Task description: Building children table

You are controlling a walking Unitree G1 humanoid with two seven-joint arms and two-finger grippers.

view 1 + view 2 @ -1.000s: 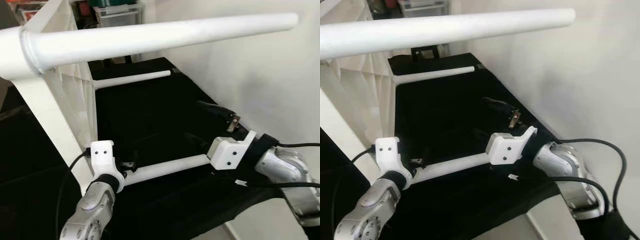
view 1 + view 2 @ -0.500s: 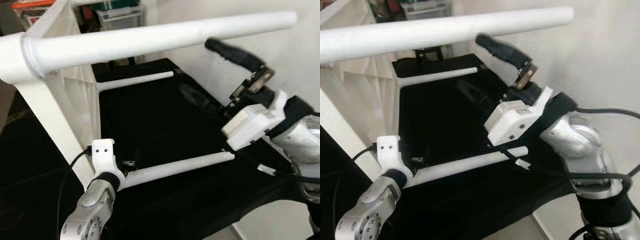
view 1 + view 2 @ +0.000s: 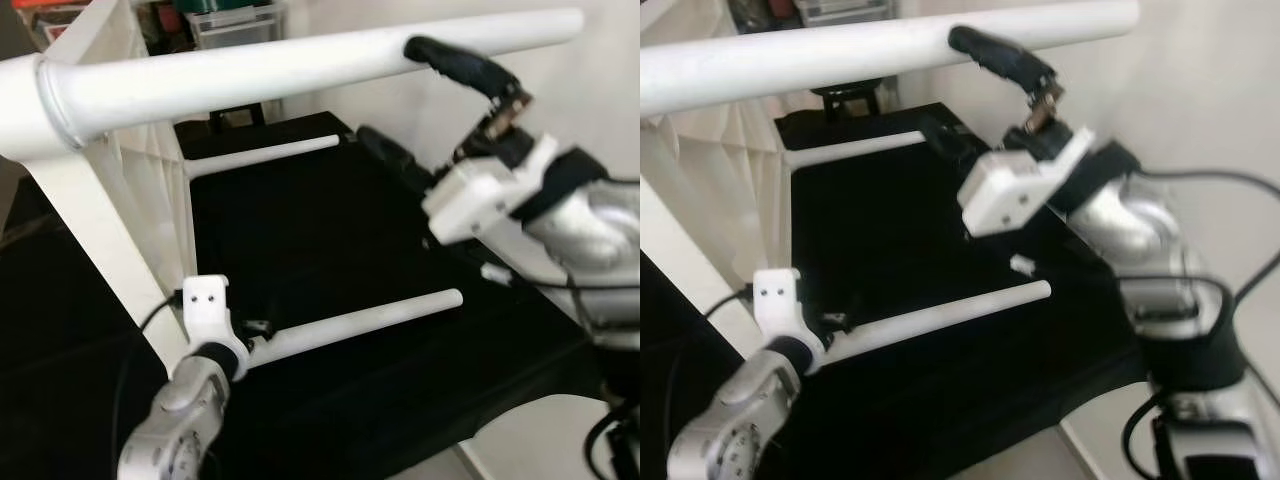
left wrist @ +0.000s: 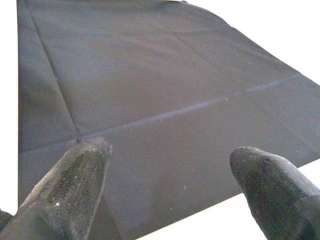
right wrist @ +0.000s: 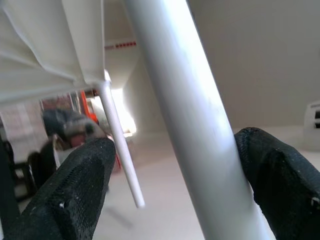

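The white children's table lies on its side, its ribbed top [image 3: 140,190] standing upright at the left. Its legs reach rightward over a black cloth [image 3: 300,230]. My right gripper [image 3: 420,105] is raised to the upper near leg [image 3: 250,75] and stands open. In the right wrist view that leg [image 5: 175,100] runs between the two black fingers [image 5: 80,180]. My left gripper [image 4: 170,155] is open above the cloth with nothing between its fingers. Its wrist [image 3: 205,310] sits by the base of the lower near leg [image 3: 360,320]. A thinner far leg [image 3: 265,155] lies behind.
A pale wall [image 3: 560,130] runs close along the right side. Storage boxes [image 3: 235,22] stand at the back. The cloth-covered surface ends at a front edge [image 3: 500,425] near my right arm, whose cables [image 3: 1200,290] loop beside it.
My right gripper has left the end of the lower near leg and risen to the upper near leg. The left arm has stayed in place.
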